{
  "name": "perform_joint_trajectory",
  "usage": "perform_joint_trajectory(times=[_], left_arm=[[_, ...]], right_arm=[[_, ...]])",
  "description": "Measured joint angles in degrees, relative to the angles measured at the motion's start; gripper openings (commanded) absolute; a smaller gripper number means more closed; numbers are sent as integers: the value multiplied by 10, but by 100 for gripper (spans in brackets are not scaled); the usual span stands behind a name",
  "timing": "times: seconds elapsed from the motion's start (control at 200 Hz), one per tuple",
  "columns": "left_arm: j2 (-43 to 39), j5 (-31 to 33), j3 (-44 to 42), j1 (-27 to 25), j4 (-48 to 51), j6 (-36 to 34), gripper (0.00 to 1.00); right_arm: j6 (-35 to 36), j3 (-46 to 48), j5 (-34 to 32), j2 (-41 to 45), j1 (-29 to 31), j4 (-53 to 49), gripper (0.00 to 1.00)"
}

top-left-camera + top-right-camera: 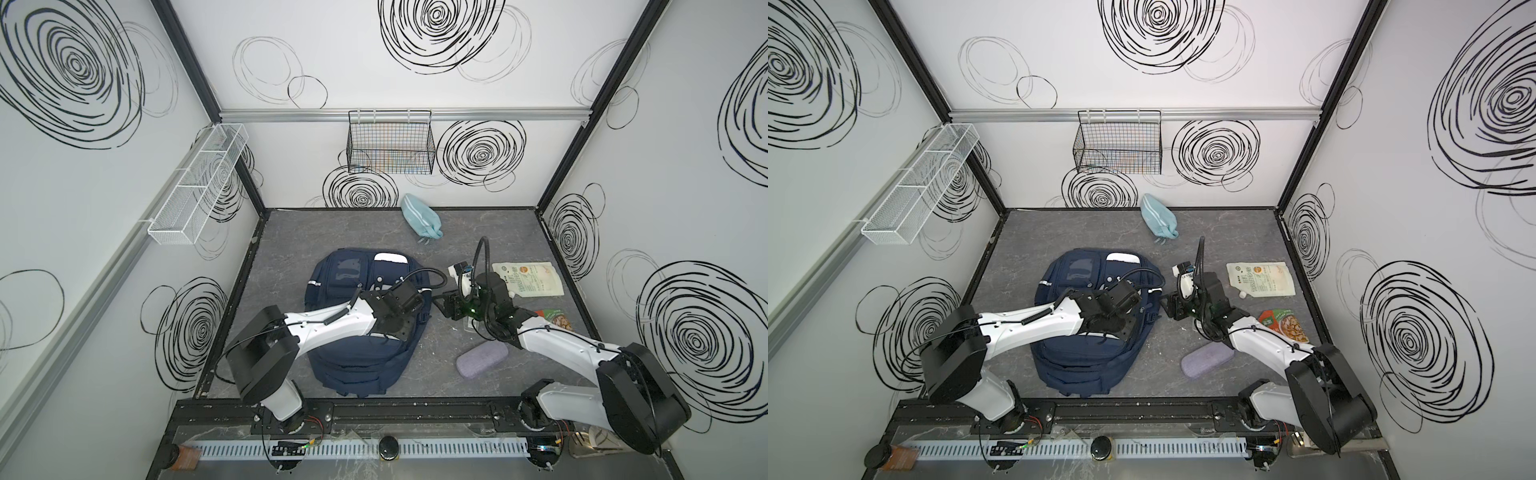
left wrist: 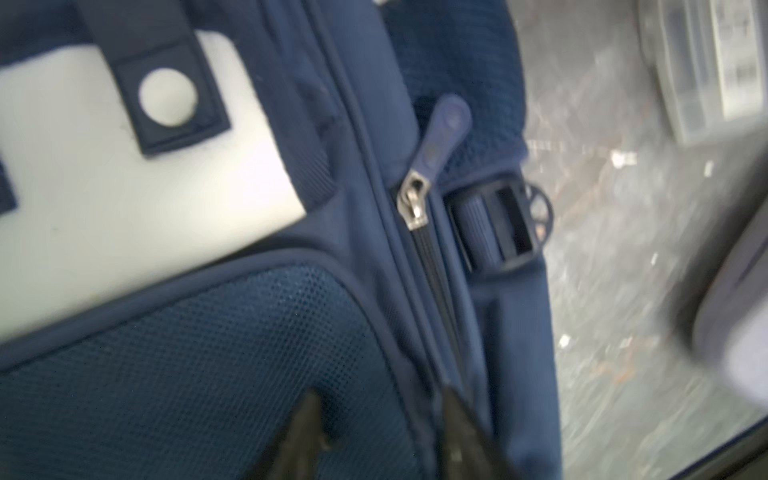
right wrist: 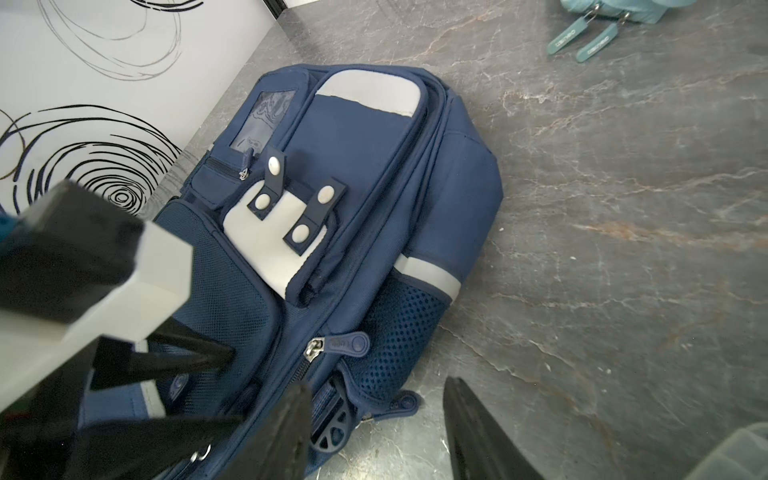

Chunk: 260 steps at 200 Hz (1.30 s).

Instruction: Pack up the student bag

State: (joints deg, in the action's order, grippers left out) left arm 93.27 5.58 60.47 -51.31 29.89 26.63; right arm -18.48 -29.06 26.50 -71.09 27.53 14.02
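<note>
The student bag point(image 1: 351, 365), a navy backpack with a white patch point(image 3: 270, 237), lies flat on the grey table in both top views. My left gripper point(image 2: 378, 415) is down on the bag's right side. Its fingertips stand apart, one on the mesh pocket point(image 2: 187, 374) and one on the zipper line, with bag fabric between them. The silver zipper slider point(image 2: 413, 203) and its blue pull point(image 2: 446, 124) lie just beyond the tips. My right gripper point(image 3: 374, 415) is open beside the bag's right edge, near the strap buckle point(image 3: 332, 428). It holds nothing.
A light blue pouch point(image 1: 419, 216) lies at the back of the table. On the right are a white packet point(image 1: 528, 278), a printed snack packet point(image 1: 555, 318), a purple case point(image 1: 482, 359) and a clear plastic box point(image 2: 706, 62). Wire baskets point(image 1: 390, 141) hang on the walls.
</note>
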Motion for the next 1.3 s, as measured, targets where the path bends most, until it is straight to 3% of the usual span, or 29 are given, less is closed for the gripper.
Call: perform_joint_trajectory(times=[0.1,0.3,0.515,0.75,0.925,1.101,1.301], left_arm=[[16,0,20,8,2,5,0],[7,-24,12,65,-25,13,0],[-77,-77,-46,136,-77,17,0],[-153,-132,-92,164,-112,19,0],[-175,-178,-95,187,-107,1,0],[-185,-203,-96,202,-106,-26,0],[-196,-223,-107,206,-108,-42,0]], right_arm=[[0,0,2,8,-1,-2,55],[12,0,6,11,3,5,58],[64,-5,64,-47,9,71,55],[114,-143,160,-181,9,86,55],[257,-246,244,-270,9,41,58],[426,-281,306,-323,3,-52,60],[519,-290,331,-355,-3,-115,60]])
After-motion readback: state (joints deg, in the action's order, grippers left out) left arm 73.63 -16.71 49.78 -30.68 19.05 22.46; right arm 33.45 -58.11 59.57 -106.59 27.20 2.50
